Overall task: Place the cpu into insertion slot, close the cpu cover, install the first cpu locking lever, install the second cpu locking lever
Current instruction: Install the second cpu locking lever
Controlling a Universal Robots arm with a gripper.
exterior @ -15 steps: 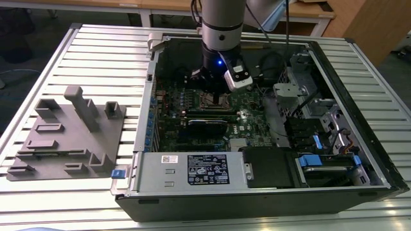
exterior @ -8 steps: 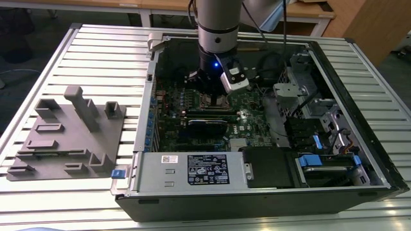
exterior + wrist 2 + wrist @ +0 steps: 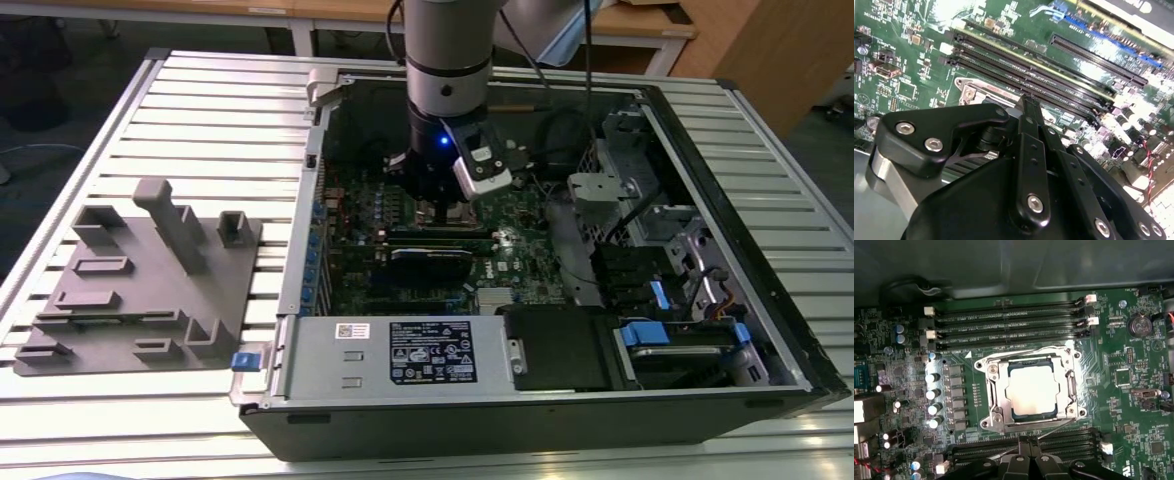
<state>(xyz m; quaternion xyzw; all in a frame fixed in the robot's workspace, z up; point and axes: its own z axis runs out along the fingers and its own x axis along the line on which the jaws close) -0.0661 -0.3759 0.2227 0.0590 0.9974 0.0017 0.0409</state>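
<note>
The cpu point(image 3: 1032, 390), a dull silver square, lies flat in the insertion slot point(image 3: 1010, 371) on the green motherboard point(image 3: 1134, 370). The cpu cover point(image 3: 995, 390), a silver frame, lies down around it, and its corner shows in the second wrist view point(image 3: 970, 85). A thin wire lever point(image 3: 1056, 428) runs slanted along the socket's edge nearest my gripper. My gripper point(image 3: 1026, 441) point(image 3: 1026, 99) is shut, its narrow tip right at that lever, beside the socket. In the exterior view the gripper point(image 3: 438, 212) reaches down into the open computer case point(image 3: 747, 330).
Long black memory slots point(image 3: 1009, 320) point(image 3: 1054, 80) flank the socket on two sides. A row of capacitors point(image 3: 933, 390) stands beside it. A power supply point(image 3: 400, 352) and drive bays point(image 3: 674, 335) fill the case's near side. A grey fixture point(image 3: 134, 280) lies on the table at the exterior view's left.
</note>
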